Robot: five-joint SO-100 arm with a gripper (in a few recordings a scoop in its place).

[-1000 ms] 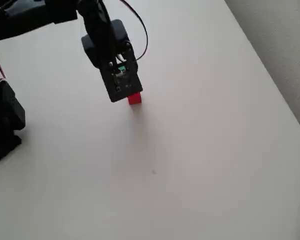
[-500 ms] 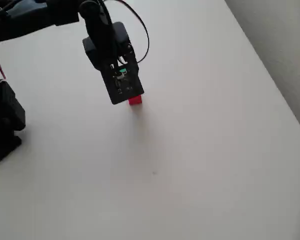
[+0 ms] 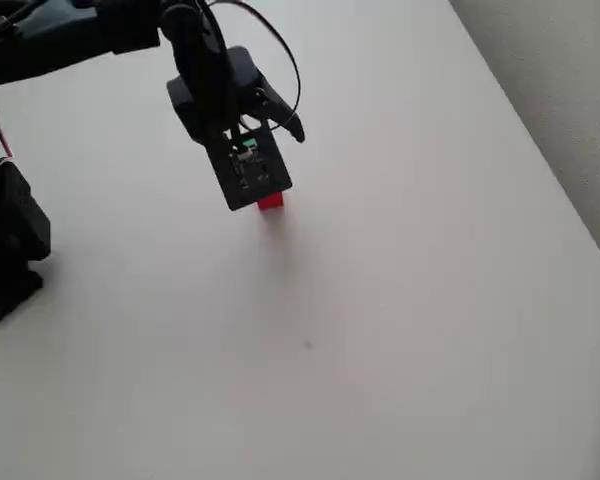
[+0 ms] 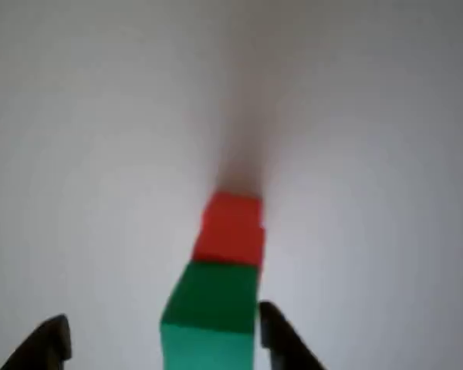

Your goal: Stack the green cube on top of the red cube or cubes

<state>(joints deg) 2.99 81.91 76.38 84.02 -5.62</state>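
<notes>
Standing atop the red cubes [image 4: 230,229], the green cube [image 4: 211,316] caps a small stack on the white table [image 3: 400,300]. The gripper [image 4: 163,345] has its fingers spread, released, one fingertip beside the cube's right edge. No writing is legible.

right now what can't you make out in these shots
- Overhead view: the claw hides most of the red cubes and all but a sliver of the green cube.
- Wrist view: the green cube's lower part is cut off by the bottom edge.
- Wrist view: the red cubes are blurred, so their count is unclear.
</notes>
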